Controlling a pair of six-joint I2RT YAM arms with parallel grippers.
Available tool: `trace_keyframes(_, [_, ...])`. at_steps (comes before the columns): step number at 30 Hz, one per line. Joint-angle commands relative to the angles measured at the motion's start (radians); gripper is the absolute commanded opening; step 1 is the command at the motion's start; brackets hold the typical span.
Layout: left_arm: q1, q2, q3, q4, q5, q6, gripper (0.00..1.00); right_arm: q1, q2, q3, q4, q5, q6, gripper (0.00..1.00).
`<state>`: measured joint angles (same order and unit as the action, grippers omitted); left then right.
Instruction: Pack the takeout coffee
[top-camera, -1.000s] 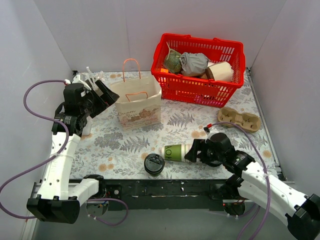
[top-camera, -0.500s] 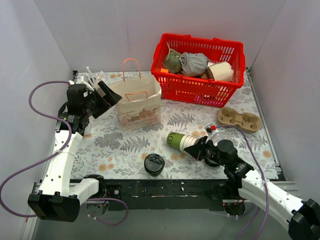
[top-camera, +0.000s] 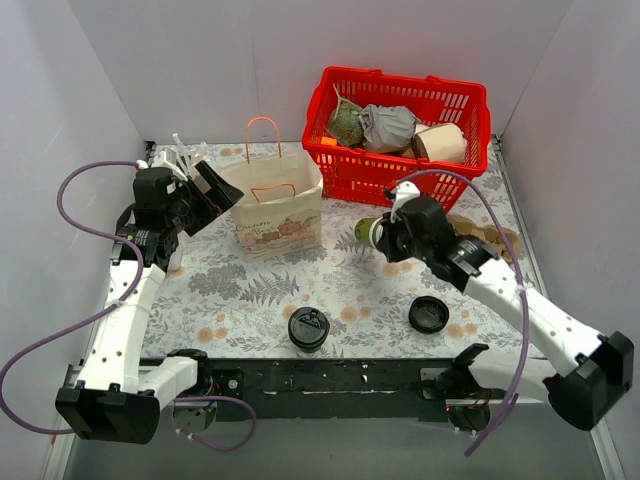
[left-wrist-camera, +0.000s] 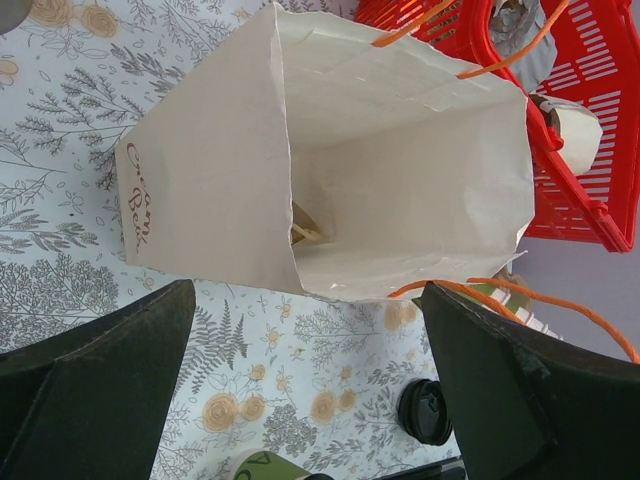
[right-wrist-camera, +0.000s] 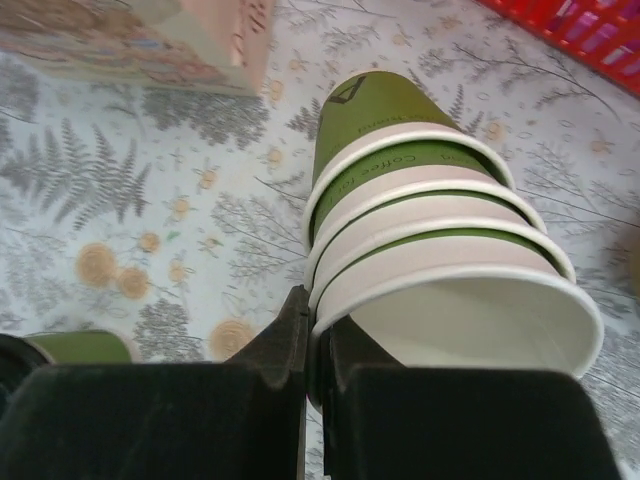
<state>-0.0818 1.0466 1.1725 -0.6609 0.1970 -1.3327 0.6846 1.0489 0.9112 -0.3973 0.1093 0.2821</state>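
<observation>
Fern-printed cloth covers the table between white walls. The right gripper is pinched tight on the rim of a stack of lidless cups, one reading "Coffee", held sideways near the red basket. The left gripper gapes wide over the open paper bag. The takeout coffee stands upright at the near edge, well apart from both: green sides, black dome lid, with a loose lid to its right.

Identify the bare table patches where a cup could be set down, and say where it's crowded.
Bare table lies between the paper bag and the lidded coffee, and left of that cup toward the left arm. Crowded: the right side, where the right gripper holds the cup stack by the red basket, cup carrier and loose lid.
</observation>
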Motion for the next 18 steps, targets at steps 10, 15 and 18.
trace_keyframes(10, [-0.001,0.013,0.019,-0.011,-0.041,0.018,0.98,-0.010,0.477,0.469,-0.558,0.297,-0.443,0.04])
trace_keyframes(15, [-0.001,0.032,0.022,-0.006,-0.042,0.021,0.98,-0.028,0.560,0.512,-0.512,0.273,-0.494,0.07])
trace_keyframes(18, [-0.001,0.041,0.029,0.001,-0.027,0.023,0.98,-0.040,0.569,0.523,-0.451,0.235,-0.521,0.16])
